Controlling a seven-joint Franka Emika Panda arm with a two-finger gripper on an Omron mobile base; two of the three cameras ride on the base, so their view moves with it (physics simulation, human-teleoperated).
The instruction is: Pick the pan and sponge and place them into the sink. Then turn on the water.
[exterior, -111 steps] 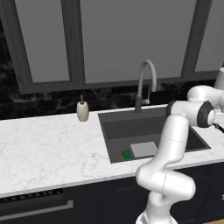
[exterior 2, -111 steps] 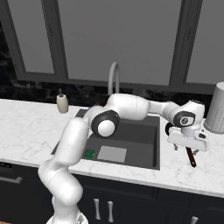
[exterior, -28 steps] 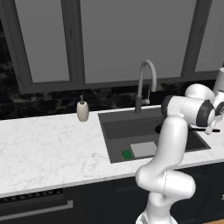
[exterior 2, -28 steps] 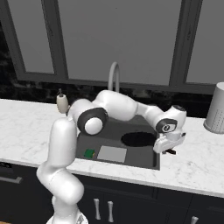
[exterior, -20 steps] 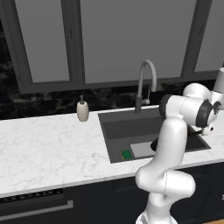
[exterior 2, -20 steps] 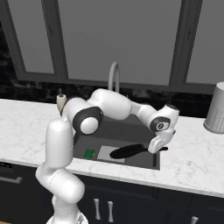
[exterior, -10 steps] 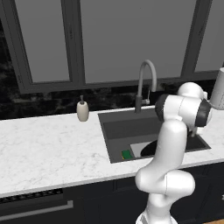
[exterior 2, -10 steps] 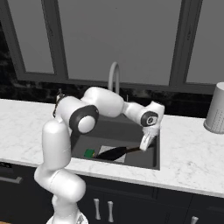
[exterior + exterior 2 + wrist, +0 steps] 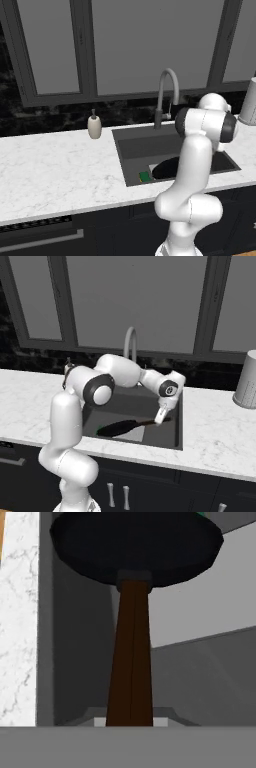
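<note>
The frying pan (image 9: 120, 427) is held in the air over the sink (image 9: 172, 438), its black bowl toward the basin's left half and its thin dark handle running right to the gripper (image 9: 160, 417). In the hand view the handle (image 9: 131, 662) rises straight up from between the fingers to the pan's round body (image 9: 135, 547), so the gripper is closed on the handle's end (the fingertips themselves are hidden at the bottom of that view). From the left base view the pan (image 9: 167, 168) shows as a dark oval held above the sink floor, partly behind the white arm, and the sponge (image 9: 145, 176) lies just beside it at the basin's front left corner, green side up. Whether pan and sponge touch cannot be told. The gooseneck faucet (image 9: 167, 95) stands at the back rim of the sink (image 9: 125, 165). A white soap dispenser (image 9: 94, 126) stands on the marble counter (image 9: 55, 170), left of the basin. A grey canister (image 9: 246, 380) stands on the counter well to the right.
</note>
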